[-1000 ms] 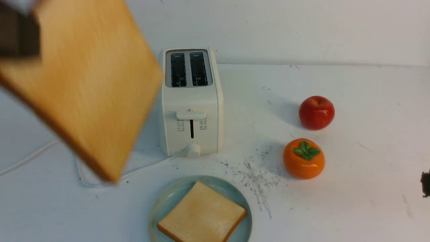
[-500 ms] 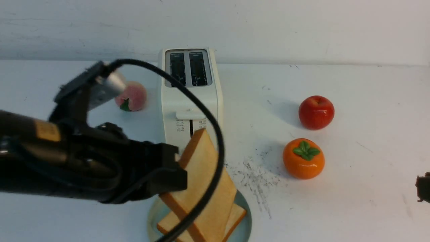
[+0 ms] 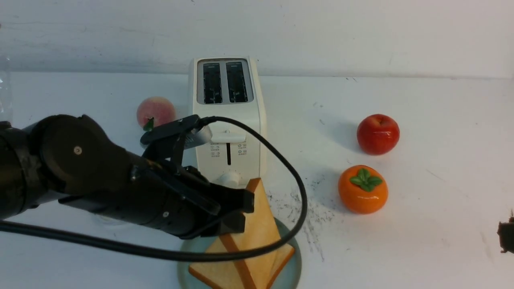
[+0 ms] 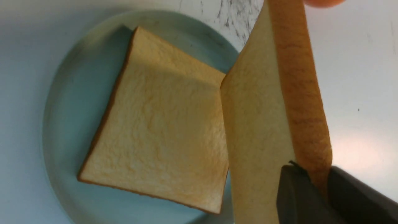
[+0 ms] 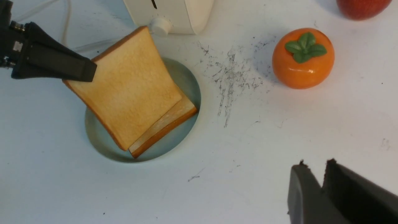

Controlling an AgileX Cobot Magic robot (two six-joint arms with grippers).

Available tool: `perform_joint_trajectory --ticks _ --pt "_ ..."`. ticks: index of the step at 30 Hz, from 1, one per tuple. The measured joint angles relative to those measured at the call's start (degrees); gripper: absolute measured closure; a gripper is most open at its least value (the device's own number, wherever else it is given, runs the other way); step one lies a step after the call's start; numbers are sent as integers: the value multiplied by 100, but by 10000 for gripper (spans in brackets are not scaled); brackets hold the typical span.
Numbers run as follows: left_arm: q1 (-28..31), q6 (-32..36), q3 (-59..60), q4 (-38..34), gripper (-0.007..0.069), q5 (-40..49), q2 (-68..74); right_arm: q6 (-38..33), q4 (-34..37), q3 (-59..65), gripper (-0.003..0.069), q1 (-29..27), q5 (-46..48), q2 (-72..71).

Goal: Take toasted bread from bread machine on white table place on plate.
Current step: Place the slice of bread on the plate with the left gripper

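My left gripper (image 3: 244,212) is shut on one corner of a toasted bread slice (image 3: 259,228) and holds it steeply tilted over the teal plate (image 3: 298,265). Its low edge reaches the second slice (image 3: 285,253), which lies flat on the plate. The left wrist view shows the held slice (image 4: 264,124) edge-on between the gripper (image 4: 317,177) fingers, beside the flat slice (image 4: 161,130) on the plate (image 4: 71,109). The cream toaster (image 3: 227,120) stands behind with both slots empty. My right gripper (image 5: 314,169) is slightly open and empty, low at the right (image 3: 506,237).
A red apple (image 3: 378,134) and an orange persimmon (image 3: 363,188) sit right of the toaster, a peach (image 3: 154,112) sits left of it. Dark scratch marks (image 3: 305,208) lie between the plate and the persimmon. The left arm's black cable (image 3: 289,172) loops in front of the toaster.
My left arm came down from close to the camera with the slice to the plate. Since half a second ago the slice has sunk lower and leans more over the flat slice.
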Motion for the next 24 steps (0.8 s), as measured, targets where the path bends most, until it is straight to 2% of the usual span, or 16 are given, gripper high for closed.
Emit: perform_joint_trajectory --ticks 6,16,24 --pt "0 19 0 -60 551 -25 0 0 0 0 548 0 0 0" --pt "0 376 0 -856 551 1 -135 0 0 0 538 0 0 0" --pt "0 877 0 -676 551 23 386 0 0 0 534 0 2 0"
